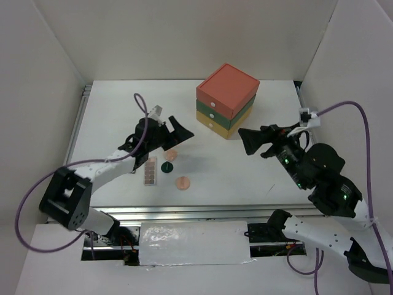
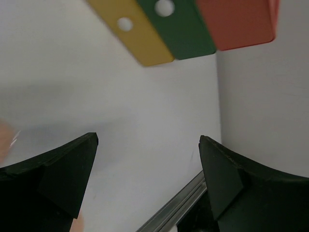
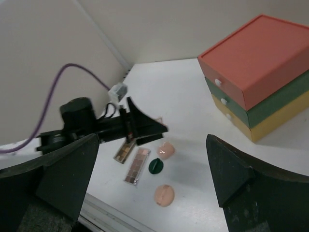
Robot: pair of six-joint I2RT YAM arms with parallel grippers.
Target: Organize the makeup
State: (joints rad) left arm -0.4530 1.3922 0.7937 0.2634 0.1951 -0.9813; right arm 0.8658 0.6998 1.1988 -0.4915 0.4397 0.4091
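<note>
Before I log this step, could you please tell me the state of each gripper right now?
Left black two-finger gripper: open, holding nothing.
Right black two-finger gripper: open, holding nothing.

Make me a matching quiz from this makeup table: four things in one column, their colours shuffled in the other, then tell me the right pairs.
Things:
1. top drawer
2. bottom drawer
3. frontmost round compact
4. middle round compact of the three

Colours:
a. yellow
b. dark green
c. orange
d. pink

Pairs: 1-c, 2-a, 3-d, 4-b
</note>
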